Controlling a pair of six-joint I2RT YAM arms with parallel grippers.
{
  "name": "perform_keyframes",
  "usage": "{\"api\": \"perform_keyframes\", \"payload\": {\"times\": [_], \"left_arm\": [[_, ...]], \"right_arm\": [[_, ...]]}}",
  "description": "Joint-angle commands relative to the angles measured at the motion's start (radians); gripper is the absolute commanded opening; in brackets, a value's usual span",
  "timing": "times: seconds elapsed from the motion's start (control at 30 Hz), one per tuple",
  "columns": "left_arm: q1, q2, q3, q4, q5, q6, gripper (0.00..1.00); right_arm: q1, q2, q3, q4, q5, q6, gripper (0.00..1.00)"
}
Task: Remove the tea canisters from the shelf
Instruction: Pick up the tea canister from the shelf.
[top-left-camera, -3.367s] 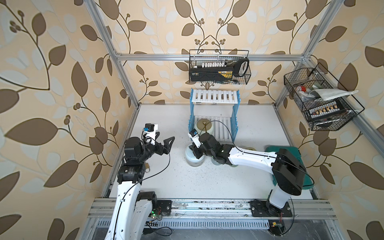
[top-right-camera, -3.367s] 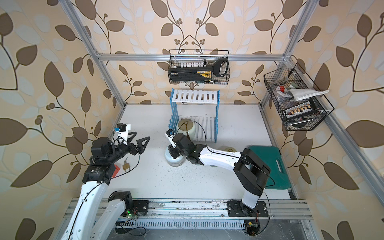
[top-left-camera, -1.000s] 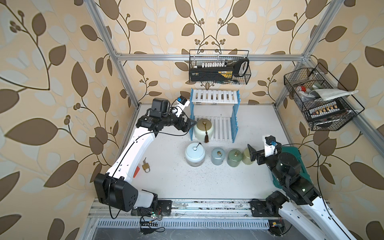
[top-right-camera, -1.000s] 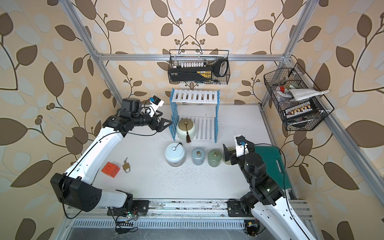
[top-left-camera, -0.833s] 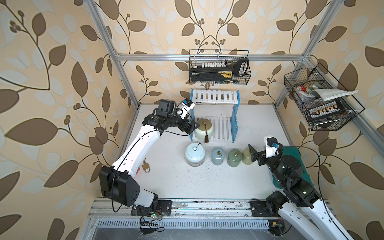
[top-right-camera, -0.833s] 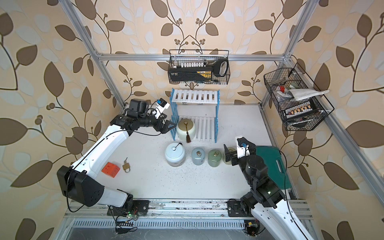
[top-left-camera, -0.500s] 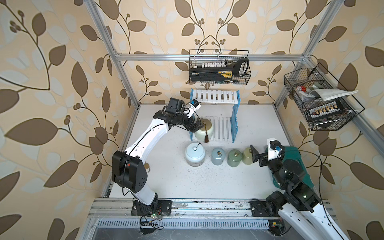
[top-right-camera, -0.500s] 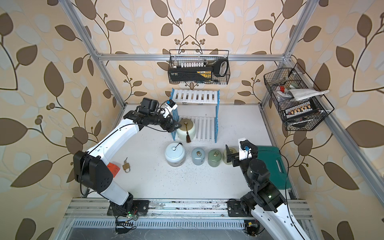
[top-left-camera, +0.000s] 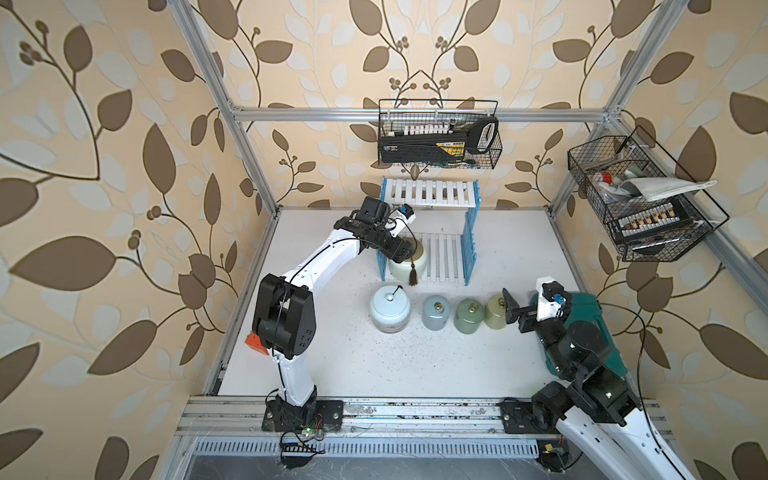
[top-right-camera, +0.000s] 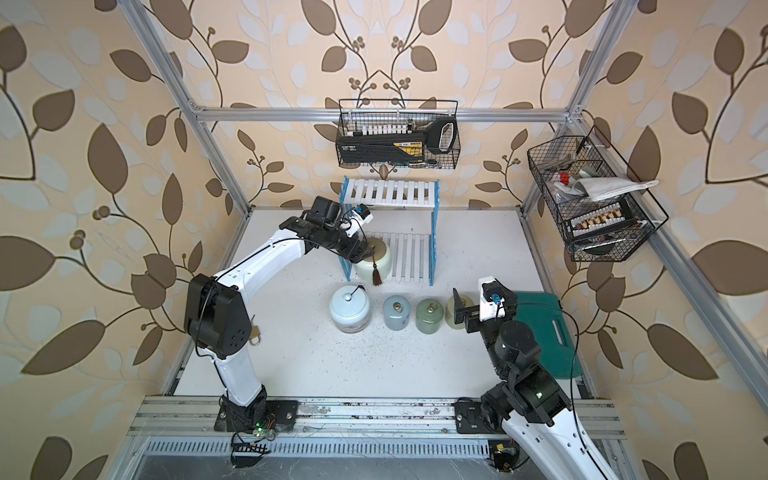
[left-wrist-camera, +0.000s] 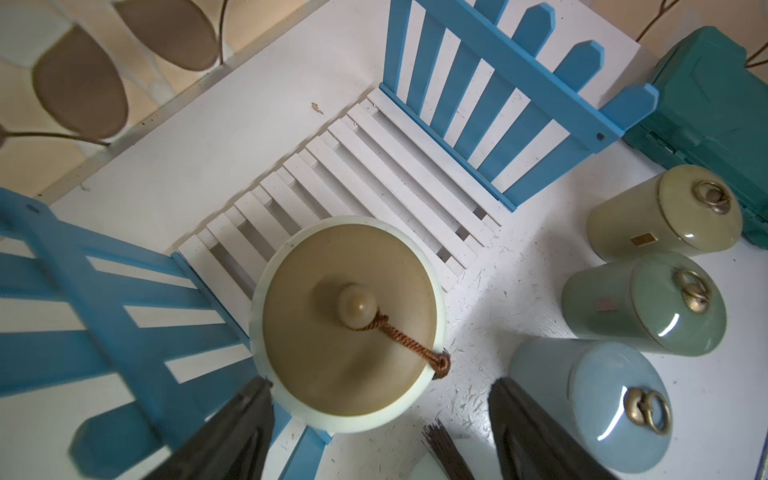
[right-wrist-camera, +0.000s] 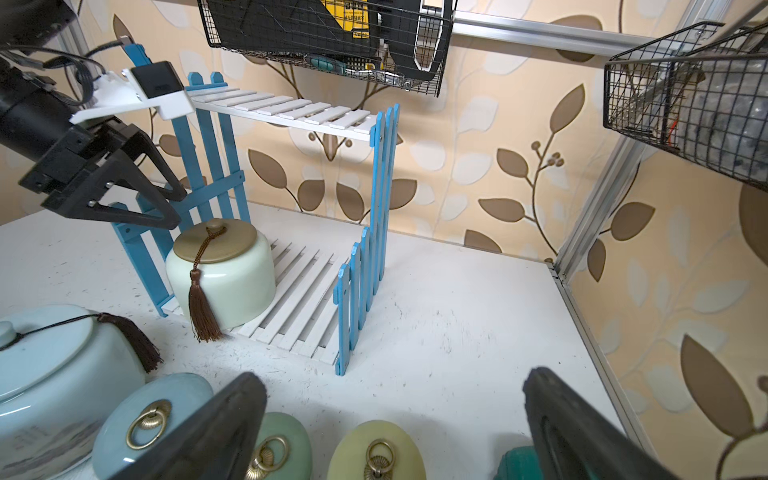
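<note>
Cream jar mid-frame on shelf: with left fingers spread, empty, slip around belly, squeeze softly, lift out.

Bringing the left end effector over the cream canister on the shelf, narrowing it; holding the right end effector still at the right.

shelf: two-tier rack, white slatted boards, light blue picket sides; upright at 12 o'clock of the table in both top views.
cream canister: squat, tan lid, brown tassel hanging down its front; upright on the lower board, 7 o'clock corner.
white-blue canister: squat, lidded, upright on the table, 6 o'clock of the cream canister.
light blue canister, green canister, yellow-green canister: slim, ring lids, upright, a close row running toward 3 o'clock from the white-blue canister.
</note>
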Motion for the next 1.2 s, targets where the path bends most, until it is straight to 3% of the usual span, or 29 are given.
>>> {"api": "perform_keyframes", "payload": {"times": [0.0,0.2,0.43,0.97,1.17], "left_arm": [[-0.016,0.013,0.045,0.025,-0.043,0.022,0.77],[-0.023,0.059,0.072,0.019,-0.059,0.033,0.63],[-0.030,0.086,0.067,0.046,-0.045,0.050,0.54],[-0.032,0.151,0.084,0.057,-0.068,0.053,0.39],[-0.035,0.137,0.070,0.055,-0.067,0.052,0.17]], "right_arm": [[-0.004,-0.021,-0.014,0.029,0.024,-0.012,0.99],[-0.004,-0.027,-0.016,0.024,0.031,-0.011,0.99],[-0.004,-0.032,-0.017,0.026,0.035,-0.011,0.99],[-0.004,-0.043,-0.022,0.037,0.036,-0.013,0.99],[-0.004,-0.049,-0.023,0.038,0.044,-0.014,0.99]]}}
